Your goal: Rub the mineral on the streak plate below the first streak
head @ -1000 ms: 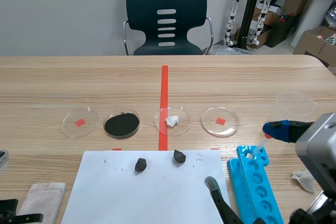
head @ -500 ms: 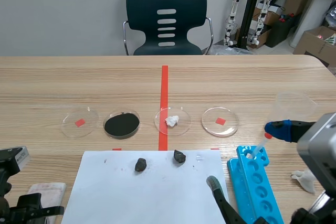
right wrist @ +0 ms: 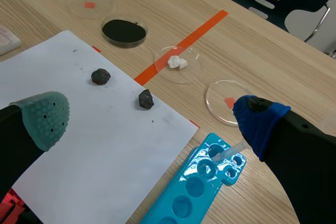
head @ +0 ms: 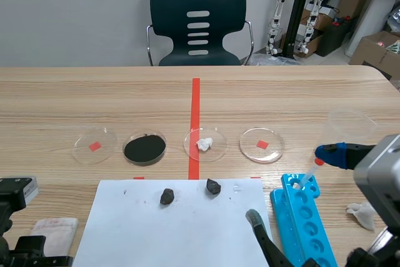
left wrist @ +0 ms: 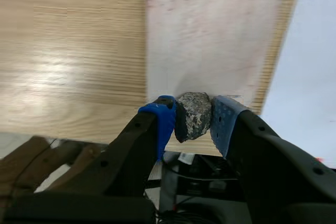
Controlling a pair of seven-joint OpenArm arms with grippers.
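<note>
A grey speckled mineral (left wrist: 193, 115) is pinched between the blue pads of my left gripper (left wrist: 193, 119), which is shut on it. It is down on the near edge of the pale streak plate (left wrist: 210, 35), whose surface is blurred, so I make out no clear streak. In the scene view the left arm (head: 14, 214) stands at the table's front left, partly over the streak plate (head: 55, 226). My right gripper (right wrist: 149, 118) is open above the white paper (right wrist: 94, 124), and nothing is between its fingers.
Two dark rocks (head: 167, 196) (head: 214, 186) lie on the white paper (head: 175, 229). Behind it stands a row of petri dishes: red-marked (head: 95, 145), black powder (head: 145, 148), white lumps (head: 205, 144), red-marked (head: 262, 144). A blue tube rack (head: 304, 220) with a pipette stands at the right.
The left arm shifted slightly further into the scene view at the front left, keeping its height. The right arm barely moved.
</note>
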